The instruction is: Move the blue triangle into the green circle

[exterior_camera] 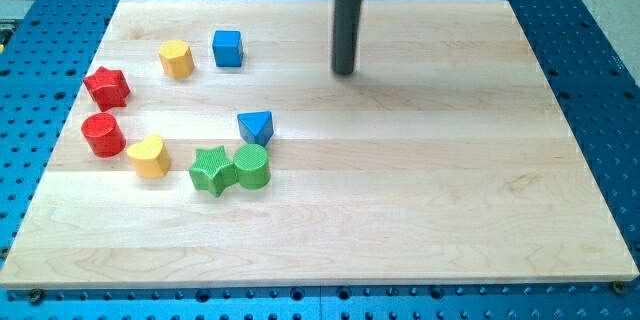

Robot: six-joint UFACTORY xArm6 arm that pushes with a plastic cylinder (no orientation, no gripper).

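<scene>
- No fingers on this rig, so no spread or pinch to report; just a dark rod ending in my tip [344,71], resting far on the wooden board [420,180], right of centre-left cluster.
- Blue triangle [255,126] near board middle-left, sitting just beyond the green circle [252,166]; looks touching or nearly so, gap hard to tell.
- Green star [211,171] pressed against the circle's left side.
- My tip well apart from the triangle, up and to the right of it.
- Risk: pushing from the far-right angle likely slides the triangle left past the circle, toward the yellow heart [149,155].
- Risk: too much push shoves circle and star together nearward, breaking up the target spot.
- Risk: off-centre contact on a triangle face probably spins it instead of moving it straight.
- Risk: sweeping leftward along the far side could clip the blue cube [228,48] or yellow block [176,58].
- Red star [106,87] and red cylinder [103,134] far left, probably out of harm's way.
</scene>
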